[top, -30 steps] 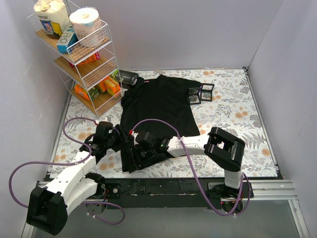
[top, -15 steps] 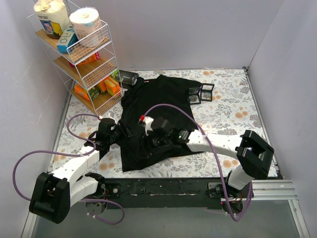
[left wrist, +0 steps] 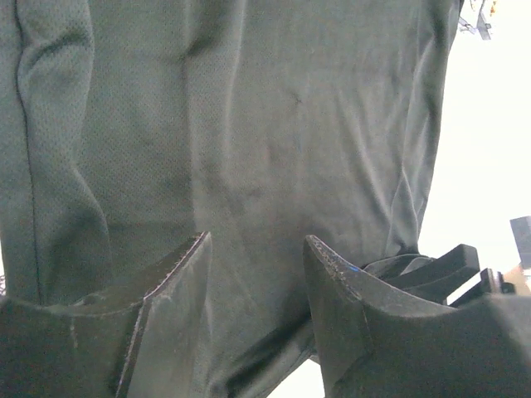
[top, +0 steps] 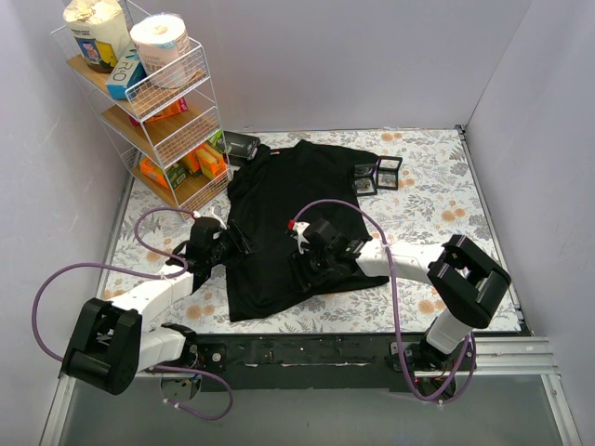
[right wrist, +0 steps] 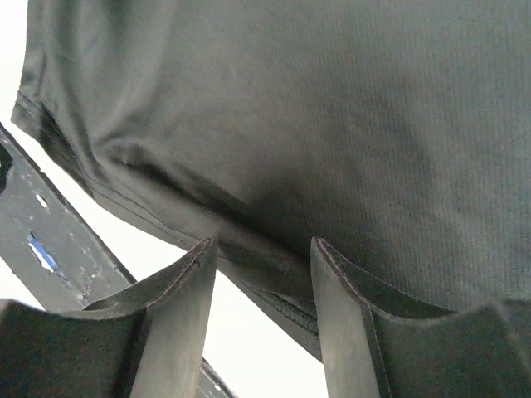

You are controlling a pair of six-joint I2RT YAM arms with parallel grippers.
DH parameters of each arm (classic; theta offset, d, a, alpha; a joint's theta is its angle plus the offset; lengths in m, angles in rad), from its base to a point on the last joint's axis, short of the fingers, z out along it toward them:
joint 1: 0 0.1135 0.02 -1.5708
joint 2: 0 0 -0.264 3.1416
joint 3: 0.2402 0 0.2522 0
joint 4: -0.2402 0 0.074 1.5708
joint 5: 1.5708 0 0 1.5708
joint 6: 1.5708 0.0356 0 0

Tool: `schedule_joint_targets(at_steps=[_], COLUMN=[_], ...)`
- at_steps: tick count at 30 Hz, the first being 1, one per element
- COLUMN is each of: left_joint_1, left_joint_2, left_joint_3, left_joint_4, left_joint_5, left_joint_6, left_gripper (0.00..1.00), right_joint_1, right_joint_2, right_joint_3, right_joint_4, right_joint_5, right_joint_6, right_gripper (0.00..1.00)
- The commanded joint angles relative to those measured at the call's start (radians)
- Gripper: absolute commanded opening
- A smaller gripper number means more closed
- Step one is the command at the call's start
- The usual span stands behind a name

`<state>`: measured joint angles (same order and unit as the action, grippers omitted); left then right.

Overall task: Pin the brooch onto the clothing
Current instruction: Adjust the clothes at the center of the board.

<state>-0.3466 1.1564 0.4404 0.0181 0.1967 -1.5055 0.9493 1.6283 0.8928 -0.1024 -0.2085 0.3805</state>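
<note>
Black cloth: the clothing (top: 297,186), a short-sleeved T-shirt, lies spread on the flowered desk (top: 437,209). Its hem is on the near side of both pincers and its collar is beyond them.
Left side: the left pincer (top: 232,244) sits low at the shirt's left edge. In its wrist view (left wrist: 255,249) the jaws stand apart, plain fabric shows in the gap, and nothing is clamped.
Right side: the right pincer (top: 305,265) hangs over the lower middle of the shirt, just right of the left pincer. In its wrist view (right wrist: 264,249) the jaws are also parted. The folded hem runs under the gap, apparently not pinched.
Brooch: it cannot be made out in any view. Neither pincer carries it, and none shows on the fabric ahead of either pincer.
Other things: two small black frame boxes (top: 376,175) stand well beyond the right pincer, at the shirt's far right sleeve. Their contents are too small to read. A wire rack (top: 158,102) stands far beyond the left pincer.
Progress: this looks like an early stage, with nothing pinned yet. Finding and picking up the brooch, carrying it to the shirt and fastening it all appear still to do.
</note>
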Motion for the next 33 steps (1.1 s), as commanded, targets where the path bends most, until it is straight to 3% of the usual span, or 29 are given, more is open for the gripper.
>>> schedule_joint_targets(at_steps=[1, 24, 30, 33], left_joint_1=[0.0, 0.012, 0.015, 0.014], left_joint_2=[0.029, 0.062, 0.057, 0.045], left_joint_3=[0.011, -0.019, -0.009, 0.035], left_joint_4=[0.071, 0.057, 0.049, -0.001], left_joint_5=[0.015, -0.051, -0.04, -0.034], left_joint_6=[0.025, 0.036, 0.053, 0.093], left_gripper=[0.47, 0.47, 0.47, 0.52], right_joint_1=[-0.003, 0.094, 0.131, 0.125], right_joint_2=[-0.012, -0.228, -0.272, -0.307], right_joint_3=[-0.034, -0.227, -0.195, -0.111], right_joint_4=[0.015, -0.019, -0.052, -0.17], right_joint_5=[0.014, 0.02, 0.018, 0.088], right_joint_6=[-0.011, 0.254, 0.278, 0.221], right_gripper=[0.55, 0.53, 0.54, 0.59])
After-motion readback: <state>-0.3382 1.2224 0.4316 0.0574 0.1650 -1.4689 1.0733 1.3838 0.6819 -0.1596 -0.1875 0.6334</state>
